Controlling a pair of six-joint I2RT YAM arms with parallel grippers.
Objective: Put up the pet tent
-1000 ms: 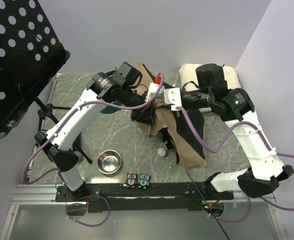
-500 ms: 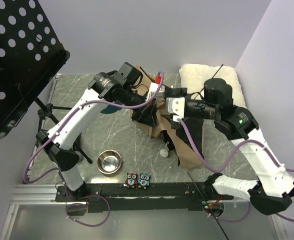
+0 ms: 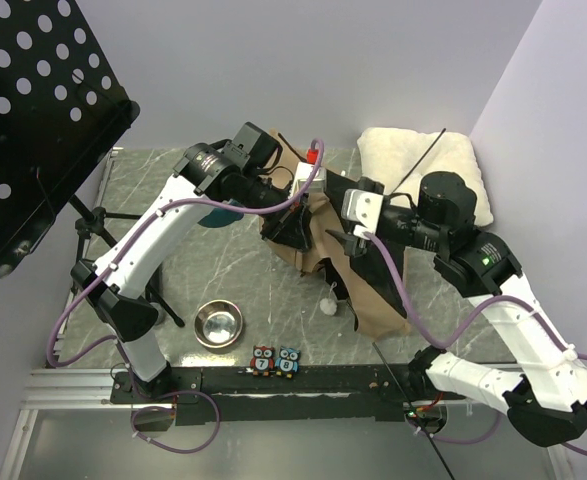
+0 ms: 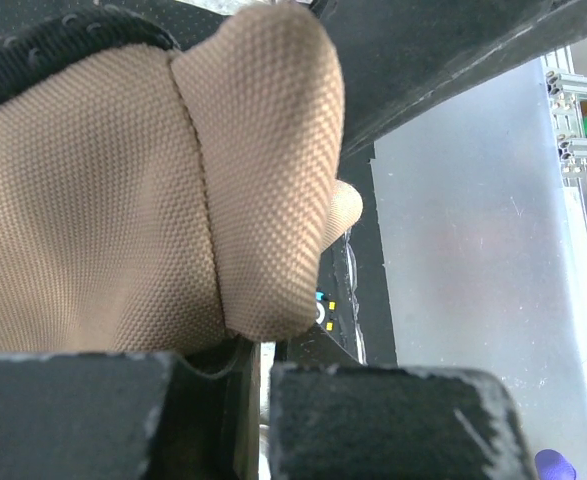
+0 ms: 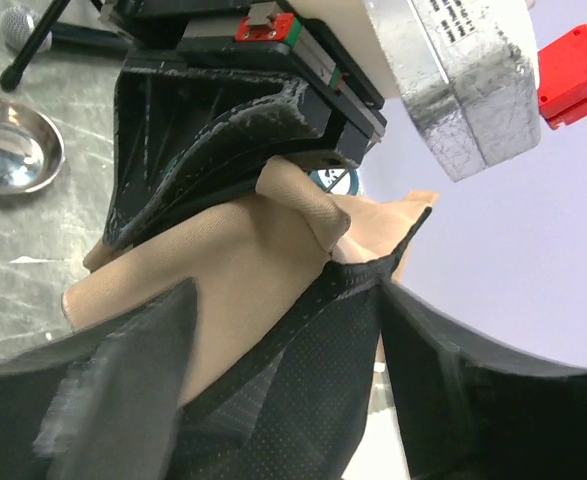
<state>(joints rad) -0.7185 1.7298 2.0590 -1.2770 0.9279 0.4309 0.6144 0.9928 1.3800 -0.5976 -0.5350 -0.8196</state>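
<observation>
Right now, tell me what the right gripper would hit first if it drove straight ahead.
Likely the pet tent: its fabric sits right before the open right gripper, with the left gripper clamped on it just beyond; depth is unclear.

Bowl (image 3: 219,323): steel, 7 o'clock on the bench (image 3: 223,275).
Owls (image 3: 275,361): two, 6 o'clock edge.
Cushion (image 3: 385,150): white, 1 o'clock.
Stand (image 3: 33,110): black, perforated, 10 o'clock.

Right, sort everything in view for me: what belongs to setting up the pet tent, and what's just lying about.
Belongs to the job:
pet tent, tan fabric with a black panel
left gripper, shut on its tan fabric
right gripper, open at its black panel

Just lying about:
metal bowl
white cushion
two owl figures
black perforated stand
</observation>
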